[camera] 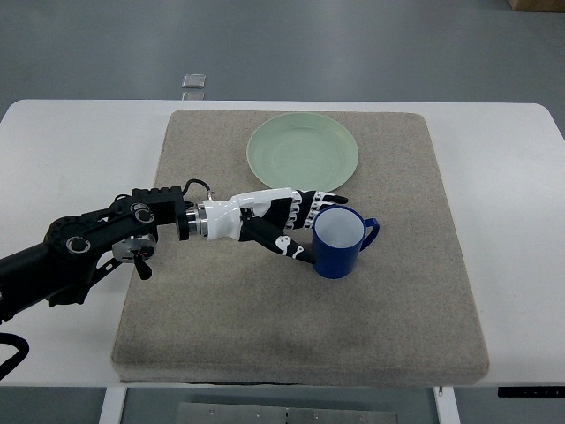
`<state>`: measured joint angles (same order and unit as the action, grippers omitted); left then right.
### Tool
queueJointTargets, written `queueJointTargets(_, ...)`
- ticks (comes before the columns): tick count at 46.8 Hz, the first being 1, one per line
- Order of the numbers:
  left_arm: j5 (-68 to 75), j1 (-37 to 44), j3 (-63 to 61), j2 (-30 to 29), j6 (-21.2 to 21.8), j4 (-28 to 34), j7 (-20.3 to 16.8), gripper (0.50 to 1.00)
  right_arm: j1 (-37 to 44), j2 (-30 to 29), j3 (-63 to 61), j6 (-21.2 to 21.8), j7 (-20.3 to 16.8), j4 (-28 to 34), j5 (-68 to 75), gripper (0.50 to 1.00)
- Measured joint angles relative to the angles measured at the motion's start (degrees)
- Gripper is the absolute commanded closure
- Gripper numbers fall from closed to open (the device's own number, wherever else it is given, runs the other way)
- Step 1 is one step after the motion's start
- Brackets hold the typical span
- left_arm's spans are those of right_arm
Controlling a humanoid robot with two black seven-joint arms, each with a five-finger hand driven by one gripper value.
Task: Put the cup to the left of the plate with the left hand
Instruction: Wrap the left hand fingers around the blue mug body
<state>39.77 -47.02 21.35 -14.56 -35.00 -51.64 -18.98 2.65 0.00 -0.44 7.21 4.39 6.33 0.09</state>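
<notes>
A blue cup (pixel 340 241) with a white inside stands upright on the grey mat (pixel 221 318), below and slightly right of the pale green plate (pixel 303 151). Its handle points right. My left hand (pixel 298 223) reaches in from the left and wraps the cup's left side, fingers behind the rim and thumb in front. The cup's base appears to rest on the mat. The right arm does not show.
The mat lies on a white table (pixel 512 221). A small grey square object (pixel 194 81) lies on the floor beyond the table's far edge. Bare mat lies left of the plate.
</notes>
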Motion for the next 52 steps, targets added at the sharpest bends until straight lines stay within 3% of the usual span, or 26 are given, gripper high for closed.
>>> queueJointTargets(40,0.43,-0.44,-0.15,2.71,0.00,1.98,0.07,0.512,-0.01,0.00,0.00,0.00,0.00,-0.01,0.00,0.566)
queueJointTargets(48,2.16,-0.70,-0.17,3.48,0.00,2.56,0.09,0.536,0.00,0.00,0.00,0.00,0.00,-0.02,0.00,0.566)
queueJointTargets(52,2.57,-0.70,-0.17,3.63,0.00,2.68,0.09,0.606,0.00,0.00,0.00,0.00,0.00,-0.01,0.00,0.566)
